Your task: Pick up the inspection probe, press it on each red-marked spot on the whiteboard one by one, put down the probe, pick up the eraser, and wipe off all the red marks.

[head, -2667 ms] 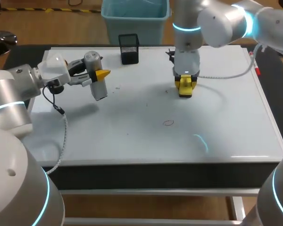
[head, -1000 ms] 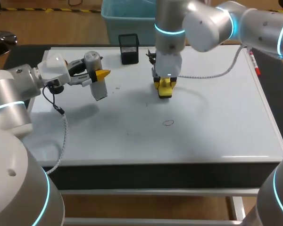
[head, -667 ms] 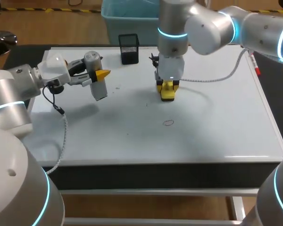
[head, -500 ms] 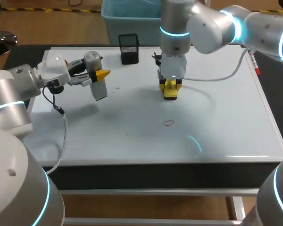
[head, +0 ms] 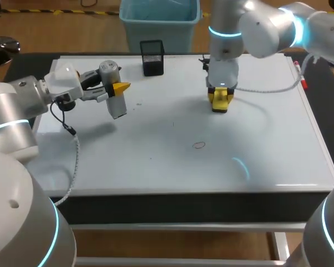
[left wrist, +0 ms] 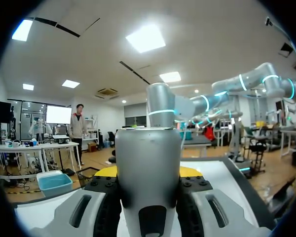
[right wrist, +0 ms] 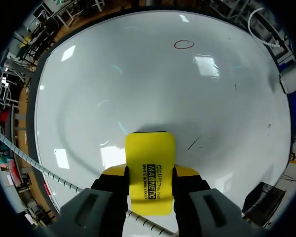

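My right gripper [head: 219,99] points down at the whiteboard [head: 267,139], shut on the yellow eraser [head: 220,104], whose lower end sits at the board's surface right of centre, towards the back. In the right wrist view the eraser [right wrist: 150,170] stands between the fingers [right wrist: 113,181], with one small red circle mark [right wrist: 184,44] ahead of it. That red mark [head: 198,145] lies nearer the front edge, left of the eraser. My left gripper [head: 118,89] hovers over the board's left part, shut on the silver probe [head: 117,104]. The probe [left wrist: 148,182] stands in the lower middle of the left wrist view.
A black mesh pen holder [head: 152,57] stands at the board's back edge, between the two arms. A red marker [head: 304,83] lies at the right rim. A few faint dark specks [head: 174,123] dot the board's middle.
The right arm swept the eraser left across the board, then back right to where it began. The left arm with the probe has not moved.
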Robot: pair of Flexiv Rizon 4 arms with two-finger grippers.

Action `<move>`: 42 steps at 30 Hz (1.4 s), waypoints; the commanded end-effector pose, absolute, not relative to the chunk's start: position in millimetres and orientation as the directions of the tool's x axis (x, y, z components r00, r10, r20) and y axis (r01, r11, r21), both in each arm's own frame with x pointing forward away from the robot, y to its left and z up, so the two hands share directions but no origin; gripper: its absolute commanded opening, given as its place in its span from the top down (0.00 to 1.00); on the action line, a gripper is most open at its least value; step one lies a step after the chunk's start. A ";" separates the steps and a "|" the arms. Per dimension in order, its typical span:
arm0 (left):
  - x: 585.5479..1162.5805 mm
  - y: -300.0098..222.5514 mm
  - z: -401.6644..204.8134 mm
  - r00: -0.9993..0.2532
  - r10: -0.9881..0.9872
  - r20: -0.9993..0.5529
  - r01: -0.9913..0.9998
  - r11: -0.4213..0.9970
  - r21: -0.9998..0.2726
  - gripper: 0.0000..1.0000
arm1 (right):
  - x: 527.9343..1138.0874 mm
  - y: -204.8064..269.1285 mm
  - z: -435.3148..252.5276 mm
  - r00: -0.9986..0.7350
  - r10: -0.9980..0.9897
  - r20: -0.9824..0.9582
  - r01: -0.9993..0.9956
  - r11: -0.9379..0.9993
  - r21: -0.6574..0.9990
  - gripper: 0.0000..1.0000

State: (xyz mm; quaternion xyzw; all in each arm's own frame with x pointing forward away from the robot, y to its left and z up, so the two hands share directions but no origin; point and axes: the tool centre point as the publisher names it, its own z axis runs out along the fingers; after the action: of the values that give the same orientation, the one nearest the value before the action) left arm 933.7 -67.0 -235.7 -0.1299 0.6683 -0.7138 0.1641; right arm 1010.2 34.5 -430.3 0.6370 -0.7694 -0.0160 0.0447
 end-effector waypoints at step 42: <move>933.7 -67.8 -235.3 -0.911 -0.411 -0.035 0.063 -0.054 -0.997 1.00 | 1031.9 -127.8 -376.9 -0.420 -0.907 0.021 -0.905 0.420 0.062 1.00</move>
State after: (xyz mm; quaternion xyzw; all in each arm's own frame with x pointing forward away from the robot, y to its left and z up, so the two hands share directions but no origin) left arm 933.7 -67.0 -235.8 -0.1299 0.6683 -0.7138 0.1641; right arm 1034.2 -126.4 -379.5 0.5368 -0.8430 -0.0220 0.0266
